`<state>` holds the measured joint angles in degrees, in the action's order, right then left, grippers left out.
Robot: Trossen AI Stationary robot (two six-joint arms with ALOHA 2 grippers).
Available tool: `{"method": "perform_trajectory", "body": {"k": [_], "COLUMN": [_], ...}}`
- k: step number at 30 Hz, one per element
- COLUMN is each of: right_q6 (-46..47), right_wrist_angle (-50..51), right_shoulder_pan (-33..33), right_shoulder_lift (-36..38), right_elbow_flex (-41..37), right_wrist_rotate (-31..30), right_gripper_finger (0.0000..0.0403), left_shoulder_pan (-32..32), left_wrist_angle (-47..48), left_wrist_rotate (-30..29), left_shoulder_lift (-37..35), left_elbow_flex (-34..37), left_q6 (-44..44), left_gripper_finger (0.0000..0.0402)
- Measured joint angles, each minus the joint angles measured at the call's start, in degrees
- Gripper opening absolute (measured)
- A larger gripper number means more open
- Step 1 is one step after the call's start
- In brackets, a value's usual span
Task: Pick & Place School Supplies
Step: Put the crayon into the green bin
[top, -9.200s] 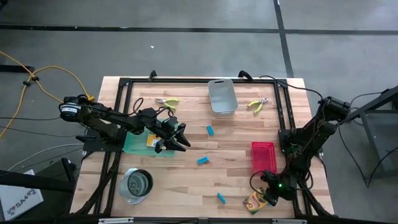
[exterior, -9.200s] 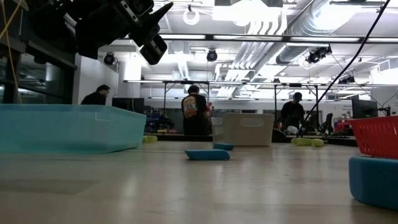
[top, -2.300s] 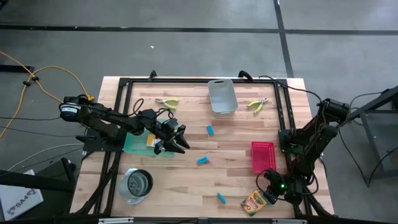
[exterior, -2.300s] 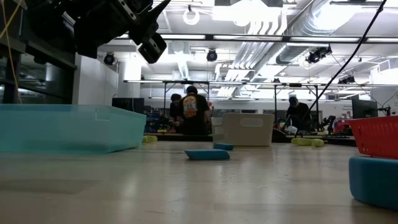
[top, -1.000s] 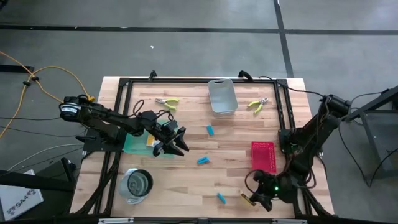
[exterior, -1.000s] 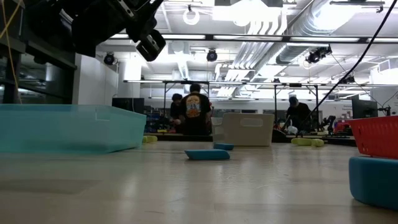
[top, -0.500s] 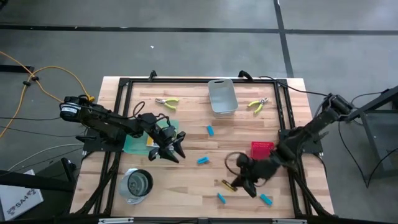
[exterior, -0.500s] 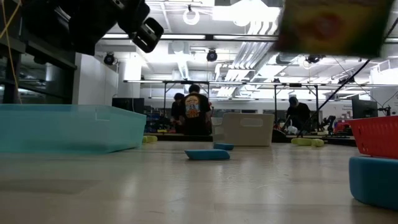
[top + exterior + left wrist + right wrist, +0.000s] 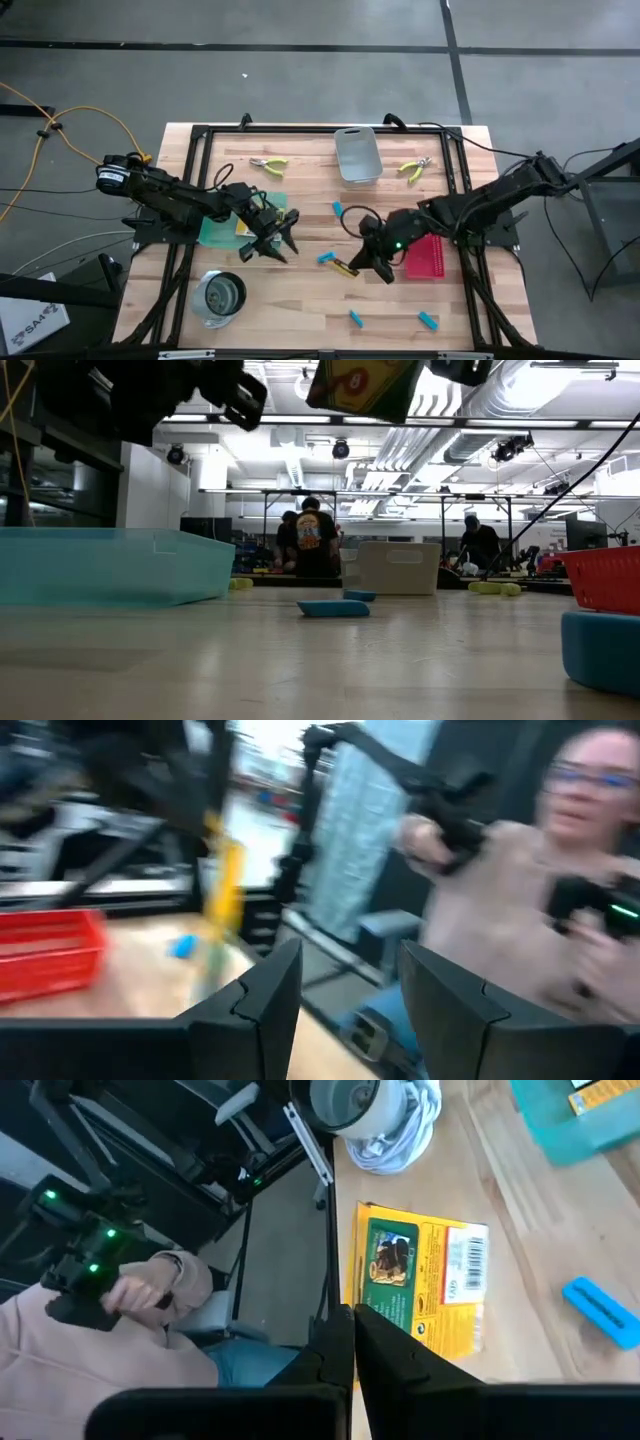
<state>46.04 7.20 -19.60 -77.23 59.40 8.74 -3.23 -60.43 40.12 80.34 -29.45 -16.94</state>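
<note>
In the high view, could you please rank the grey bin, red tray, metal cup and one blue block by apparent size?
1. Grey bin and metal cup: alike, not ranked.
2. Red tray, partly hidden by the right arm, so unsure.
3. Blue block, clearly smallest.

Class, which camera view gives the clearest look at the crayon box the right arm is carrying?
The right wrist view: the crayon box shows its printed face, pinched in the right tool. The high view shows a thin edge; the low view a corner; the left wrist view only a yellow blur.

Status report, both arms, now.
Right gripper shut on crayon box, aloft mid-table. Left gripper open, empty, by teal bin. Nothing in the way.
</note>
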Motion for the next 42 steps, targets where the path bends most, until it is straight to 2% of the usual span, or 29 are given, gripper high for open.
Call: {"method": "perform_trajectory", "body": {"k": [6, 9, 18, 26, 37, 42], "right_q6": [-1.31, -1.94, -3.46, -4.29, -6.32, -7.28], "right_wrist_angle": [-1.23, -2.36, -3.27, -6.63, -9.66, -10.28], "right_shoulder_pan": [2.9, 4.15, 7.99, 10.36, 13.36, 14.49], "right_shoulder_lift": [0.0, 0.0, 0.0, -1.83, -3.93, -3.93], "right_elbow_flex": [0.11, 0.13, 0.13, 0.11, 0.11, 0.11], "right_wrist_rotate": [2.38, 3.74, 5.3, 8.03, 11.23, 12.01], "right_gripper_finger": [0.0003, 0.0003, 0.0003, 0.0003, 0.0003, 0.0003], "left_shoulder_pan": [1.61, 1.75, 1.62, 1.62, 1.71, 1.71], "left_wrist_angle": [5.28, 7.13, 10.59, 23.1, 25.09, 25.46], "left_wrist_rotate": [-7.88, -9.67, -10.49, -11.96, -11.81, -11.74], "left_shoulder_lift": [0.0, 0.0, 0.0, 0.0, 0.02, 0.02], "left_elbow_flex": [-0.03, -0.03, -2.31, -9.39, -10.45, -10.45], "left_q6": [0.04, 1.75, 9.4, 15.89, 16.67, 16.55], "left_gripper_finger": [0.0163, 0.0163, 0.0163, 0.0163, 0.0162, 0.0134]}}
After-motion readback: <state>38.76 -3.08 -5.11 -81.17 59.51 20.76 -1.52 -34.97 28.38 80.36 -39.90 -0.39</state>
